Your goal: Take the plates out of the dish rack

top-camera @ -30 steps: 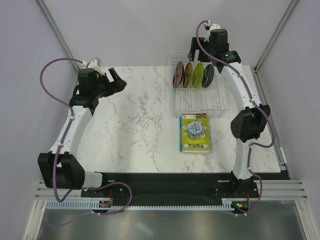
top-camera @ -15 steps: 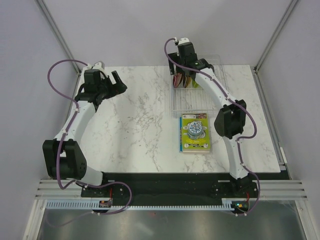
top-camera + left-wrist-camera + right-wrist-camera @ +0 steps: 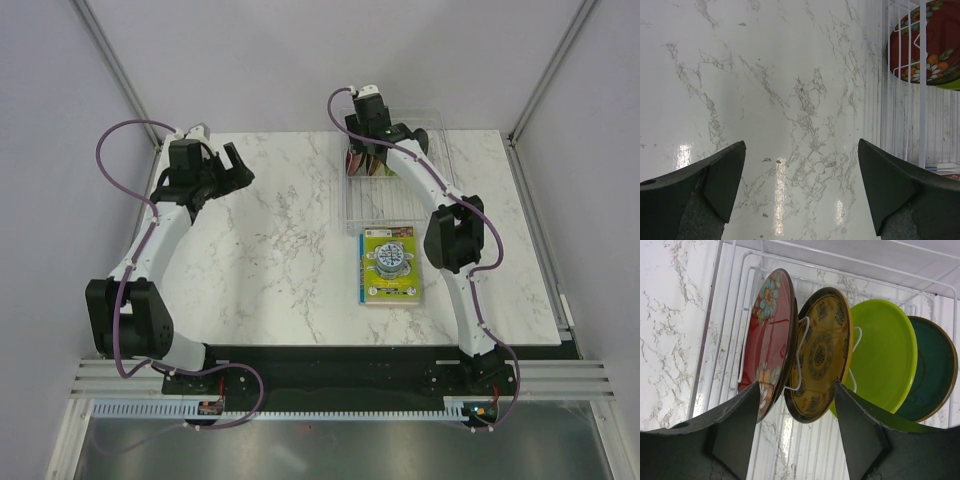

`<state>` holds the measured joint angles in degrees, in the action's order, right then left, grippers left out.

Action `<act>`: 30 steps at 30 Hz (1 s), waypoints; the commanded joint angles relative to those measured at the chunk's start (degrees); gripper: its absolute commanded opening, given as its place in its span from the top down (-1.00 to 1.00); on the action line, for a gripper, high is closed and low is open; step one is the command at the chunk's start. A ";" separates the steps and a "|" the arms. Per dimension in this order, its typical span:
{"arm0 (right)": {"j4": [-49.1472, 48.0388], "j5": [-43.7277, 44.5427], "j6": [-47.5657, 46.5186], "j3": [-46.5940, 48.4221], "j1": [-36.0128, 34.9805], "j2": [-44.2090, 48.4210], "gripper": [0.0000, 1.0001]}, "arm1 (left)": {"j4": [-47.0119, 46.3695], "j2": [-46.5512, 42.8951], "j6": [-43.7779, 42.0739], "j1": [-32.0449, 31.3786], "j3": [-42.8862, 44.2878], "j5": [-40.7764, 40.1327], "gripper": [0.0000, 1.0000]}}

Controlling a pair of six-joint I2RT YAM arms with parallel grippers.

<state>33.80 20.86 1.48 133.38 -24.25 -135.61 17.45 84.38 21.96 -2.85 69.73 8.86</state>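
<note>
Right end effector [image 3: 796, 385] has the red plate [image 3: 822, 352] between its fingers [image 3: 735, 440].

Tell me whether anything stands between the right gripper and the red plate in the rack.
Nothing visible does. In the wrist view the open jaws of the right gripper frame the edge of the red plate directly. The golden-yellow plate stands close beside it, near one finger, so that side looks tight.
</note>
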 commanded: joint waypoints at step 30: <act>-20.17 31.75 -18.43 -0.31 -10.29 1.40 1.00 | -2.25 0.53 -2.62 0.30 -1.44 -2.89 -0.99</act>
<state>24.97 40.38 -9.93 133.27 -31.99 -140.31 17.02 87.00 21.54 -2.85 68.77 7.31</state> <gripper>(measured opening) 0.089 0.996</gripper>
